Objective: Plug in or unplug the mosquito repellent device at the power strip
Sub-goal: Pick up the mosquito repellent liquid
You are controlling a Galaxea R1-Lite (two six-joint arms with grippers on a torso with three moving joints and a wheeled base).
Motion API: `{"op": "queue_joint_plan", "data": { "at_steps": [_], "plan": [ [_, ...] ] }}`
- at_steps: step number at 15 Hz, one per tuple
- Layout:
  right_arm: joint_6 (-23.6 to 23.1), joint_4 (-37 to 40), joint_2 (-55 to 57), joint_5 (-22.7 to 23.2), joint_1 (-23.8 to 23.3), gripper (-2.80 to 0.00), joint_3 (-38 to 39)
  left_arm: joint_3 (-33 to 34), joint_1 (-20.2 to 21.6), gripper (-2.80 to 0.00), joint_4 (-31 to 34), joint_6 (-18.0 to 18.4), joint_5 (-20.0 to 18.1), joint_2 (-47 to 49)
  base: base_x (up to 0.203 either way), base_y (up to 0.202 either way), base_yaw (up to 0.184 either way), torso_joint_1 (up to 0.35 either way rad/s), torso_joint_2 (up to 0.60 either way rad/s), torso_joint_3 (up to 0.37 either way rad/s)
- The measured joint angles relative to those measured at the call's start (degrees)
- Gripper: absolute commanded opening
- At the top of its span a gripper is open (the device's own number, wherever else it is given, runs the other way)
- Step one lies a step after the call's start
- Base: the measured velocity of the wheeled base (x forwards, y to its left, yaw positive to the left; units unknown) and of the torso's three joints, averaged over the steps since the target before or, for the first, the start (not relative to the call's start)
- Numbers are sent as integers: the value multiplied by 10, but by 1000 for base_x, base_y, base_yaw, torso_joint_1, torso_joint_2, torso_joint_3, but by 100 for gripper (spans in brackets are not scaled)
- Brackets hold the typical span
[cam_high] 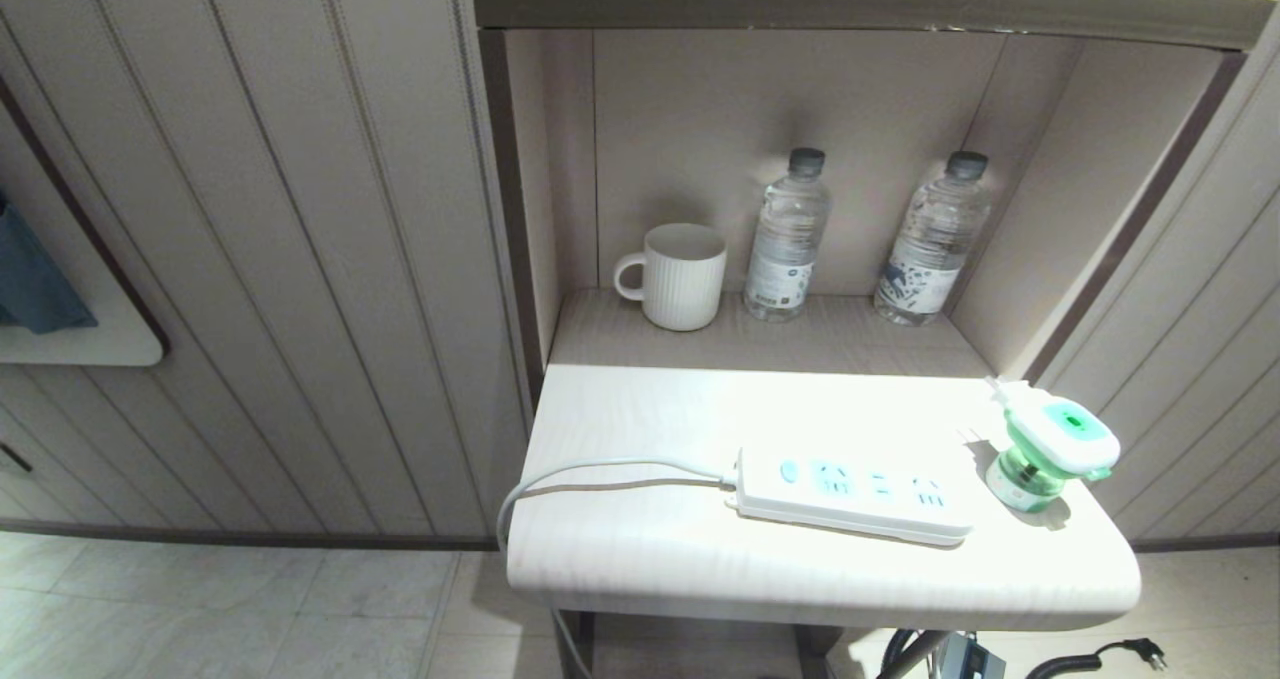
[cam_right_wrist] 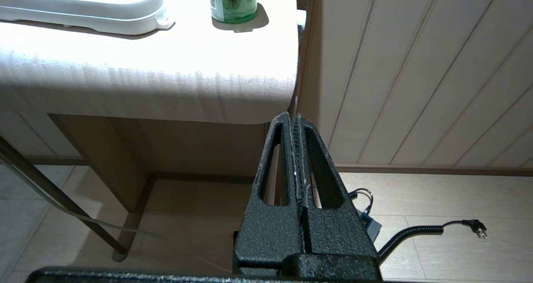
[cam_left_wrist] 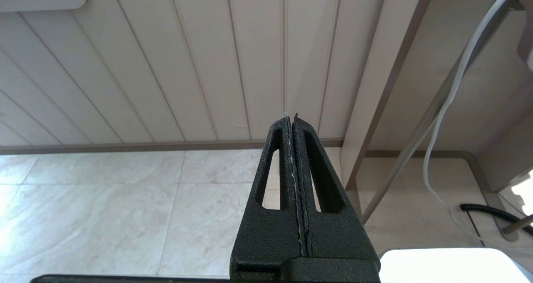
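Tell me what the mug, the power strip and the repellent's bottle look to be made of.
Mug: likely ceramic, matte white, with a ribbed wall and thick handle.
Power strip: smooth white moulded plastic by its look, with rounded edges and pale blue socket faces.
Mosquito repellent device: its bottle is translucent green, so glass or clear plastic; the pictures cannot settle which. The head looks like glossy white plastic.

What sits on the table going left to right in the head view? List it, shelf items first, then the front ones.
Shelf: mug → left water bottle → right water bottle. Front: white cord → power strip → mosquito repellent device, standing unplugged beside the strip.
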Motion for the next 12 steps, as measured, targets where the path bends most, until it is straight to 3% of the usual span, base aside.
{"op": "queue_joint_plan", "data": {
  "at_steps": [4, 8, 12],
  "plan": [
    [-7, 69, 2, -1, 0, -280, -51, 0, 0, -280, 0, 0, 0, 0, 0, 0, 0, 0, 0, 0],
    [-8, 174, 57, 1, -1, -280, -241, 0, 0, -280, 0, 0, 0, 0, 0, 0, 0, 0, 0, 0],
    [-3, 157, 156, 8, -19, -280, -316, 0, 0, -280, 0, 0, 0, 0, 0, 0, 0, 0, 0, 0]
  ]
}}
